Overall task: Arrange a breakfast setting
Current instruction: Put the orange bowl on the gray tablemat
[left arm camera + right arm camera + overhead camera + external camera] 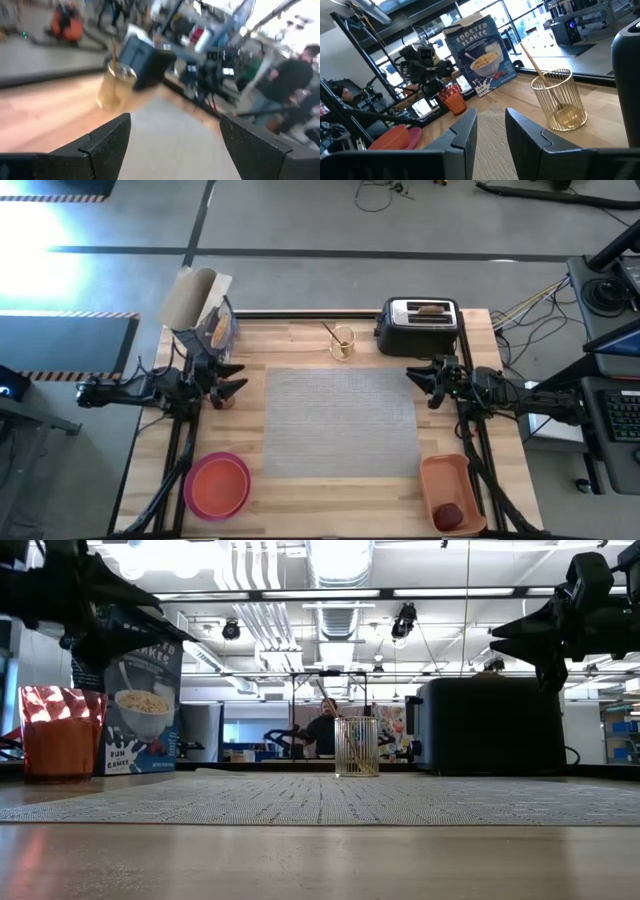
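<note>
One plate, one bowl, one toast, one fruit; both grippers empty.

Bowl [216, 483] sits on pink plate [192, 501] at the near left; fruit [449, 514] in tray [432, 473], toast [430, 308] in toaster [392, 330]. Left gripper [230, 381] open wide, right gripper [424, 380] slightly apart.

Toaster [419, 326], cereal box [201, 308], grey placemat [342, 420].

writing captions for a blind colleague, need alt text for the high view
Two dark arms hover over a wooden table with a grey placemat: left gripper and right gripper both open. Toaster and wire spoon holder behind, pink plate near left, orange tray near right.
</note>
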